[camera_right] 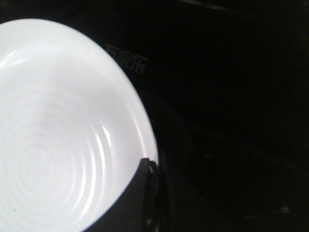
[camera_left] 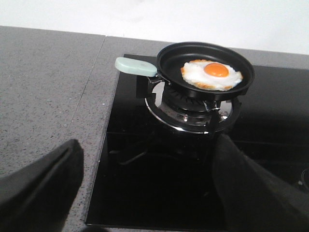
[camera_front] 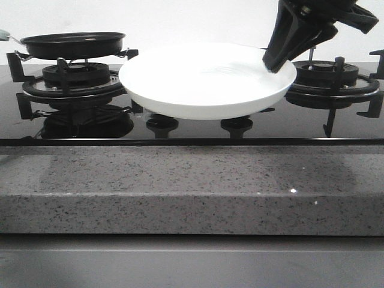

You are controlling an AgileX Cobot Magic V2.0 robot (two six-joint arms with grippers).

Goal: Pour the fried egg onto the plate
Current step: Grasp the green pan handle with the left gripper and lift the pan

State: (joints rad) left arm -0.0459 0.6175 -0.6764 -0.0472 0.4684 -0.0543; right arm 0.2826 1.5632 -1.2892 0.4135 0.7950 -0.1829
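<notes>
Egg [camera_left: 212, 75] lies flat in the black pan [camera_left: 205, 70] on the left burner, yolk up. White plate [camera_front: 207, 81] sits level mid-stove, bare, its right rim pinched by the right gripper [camera_front: 273, 60].

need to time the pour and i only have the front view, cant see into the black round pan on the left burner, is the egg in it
Observer: Yes. The left wrist view shows the small flat fried egg, white with an orange yolk, lying in the black round frying pan.
Operator: is the left gripper on the pan handle yet
Observer: No. The left gripper is open, back from the pale green handle and touching nothing.
Operator: is the right one actually holding the plate
Observer: The right wrist view shows one finger of the right gripper over the rim of the round white plate, whose inside is bare.
</notes>
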